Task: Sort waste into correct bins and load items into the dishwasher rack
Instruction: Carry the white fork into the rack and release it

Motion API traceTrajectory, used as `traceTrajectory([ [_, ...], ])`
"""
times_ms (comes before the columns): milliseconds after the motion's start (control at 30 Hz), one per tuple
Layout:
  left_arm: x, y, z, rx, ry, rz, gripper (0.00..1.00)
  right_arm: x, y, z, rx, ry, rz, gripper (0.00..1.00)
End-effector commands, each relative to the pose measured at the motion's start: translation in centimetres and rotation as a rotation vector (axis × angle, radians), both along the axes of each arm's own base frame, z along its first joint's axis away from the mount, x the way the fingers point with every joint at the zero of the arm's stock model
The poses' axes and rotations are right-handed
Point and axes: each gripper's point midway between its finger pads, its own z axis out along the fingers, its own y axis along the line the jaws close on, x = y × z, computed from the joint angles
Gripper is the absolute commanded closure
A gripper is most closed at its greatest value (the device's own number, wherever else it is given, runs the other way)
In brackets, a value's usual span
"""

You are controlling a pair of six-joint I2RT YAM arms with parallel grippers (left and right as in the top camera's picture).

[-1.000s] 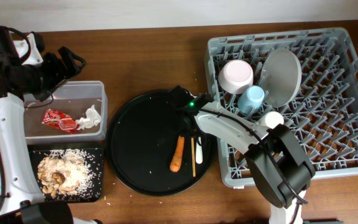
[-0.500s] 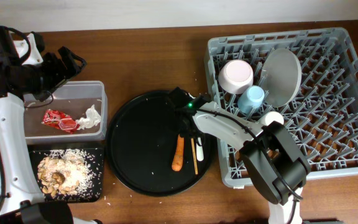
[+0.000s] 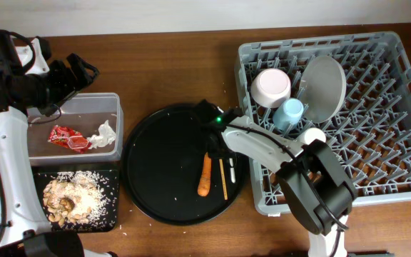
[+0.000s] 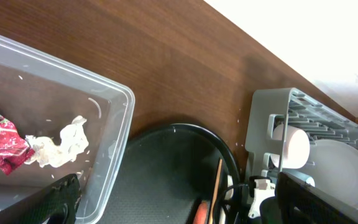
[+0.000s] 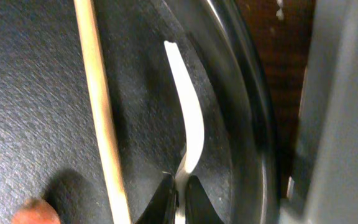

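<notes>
The grey dishwasher rack fills the right side of the table. In its far-left part the pale grey-green plate stands tilted on edge among the pegs, with the white bowl just left of it. The light blue cup sits just on the near side of the bowl. The white cup sits nearer again, beside the right arm.

The round black tray lies in the middle of the table, its right rim close to the rack's left wall.

At the left the clear tub holds 2 pieces of waste side by side: the red wrapper and, on its right, the white tissue. The shallow black tray lies just on the near side of the tub and carries the food scraps.

The left gripper hangs over the tub's far-left edge, its jaws spread wide and holding nothing.

On the right part of the round tray 3 thin things lie side by side, each running near to far. The carrot is leftmost, a wooden chopstick is just right of it, and the white fork lies between the chopstick and the tray rim.

The right gripper is pinched shut on the middle of the fork, and the rest of the fork curves away over the tray. Whether the fork is lifted off the tray cannot be told.
</notes>
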Motion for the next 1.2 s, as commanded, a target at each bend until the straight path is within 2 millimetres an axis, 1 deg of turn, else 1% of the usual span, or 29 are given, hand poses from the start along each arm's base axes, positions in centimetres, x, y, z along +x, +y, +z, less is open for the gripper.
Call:
traceTrajectory([
  [0,0.0,0.1,1.1,0.000,-0.030,0.004,0.01,1.8,1.1,2.5,0.028,-0.030,-0.006,0.96],
  [33,0.0,0.1,1.1,0.000,-0.030,0.004,0.01,2.2,1.4,3.6,0.034,-0.038,0.007,0.96],
  [67,0.0,0.1,1.1,0.000,-0.030,0.005,0.01,2.4,1.6,4.2,0.036,-0.043,0.020,0.96],
  [100,0.0,0.1,1.1,0.000,-0.030,0.005,0.01,2.7,1.8,5.6,0.039,-0.049,0.026,0.96],
  [167,0.0,0.1,1.1,0.000,-0.030,0.004,0.01,2.7,1.8,6.2,0.037,-0.047,0.032,0.96],
  [300,0.0,0.1,1.1,0.000,-0.030,0.004,0.01,2.9,2.1,9.0,0.074,-0.043,0.087,0.96],
  [333,0.0,0.1,1.1,0.000,-0.030,0.004,0.01,2.9,1.7,10.3,0.081,-0.050,0.079,0.96],
  [400,0.0,0.1,1.1,0.000,-0.030,0.004,0.01,3.0,0.6,12.2,0.086,-0.054,0.086,0.96],
  [433,0.0,0.1,1.1,0.000,-0.030,0.005,0.01,2.9,-0.6,13.5,0.084,-0.056,0.082,0.96],
  [500,0.0,0.1,1.1,0.000,-0.030,0.005,0.01,2.7,-2.7,15.0,0.082,-0.057,0.052,0.96],
  [567,0.0,0.1,1.1,0.000,-0.030,0.004,0.01,2.5,-4.0,16.0,0.118,-0.039,0.074,0.96],
  [600,0.0,0.1,1.1,0.000,-0.030,0.004,0.01,2.4,-5.1,16.3,0.115,-0.031,0.048,0.96],
  [667,0.0,0.1,1.1,0.000,-0.030,0.005,0.01,2.3,-7.3,16.1,0.096,0.001,0.023,0.96],
  [700,0.0,0.1,1.1,0.000,-0.030,0.004,0.01,2.3,-8.6,15.9,0.084,0.018,-0.006,0.96],
  [767,0.0,0.1,1.1,0.000,-0.030,0.004,0.01,2.3,-10.6,15.3,0.070,0.043,-0.017,0.96],
  [833,0.0,0.1,1.1,0.000,-0.030,0.005,0.01,2.3,-11.7,14.7,0.064,0.060,-0.033,0.96],
  [933,0.0,0.1,1.1,0.000,-0.030,0.005,0.01,2.1,-13.8,13.0,0.038,0.091,-0.045,0.96],
  [1033,0.0,0.1,1.1,0.000,-0.030,0.004,0.01,1.8,-14.2,10.9,0.032,0.111,-0.049,0.96],
  [1167,0.0,0.1,1.1,0.000,-0.030,0.004,0.01,2.0,-14.1,9.4,0.034,0.103,-0.045,0.96],
])
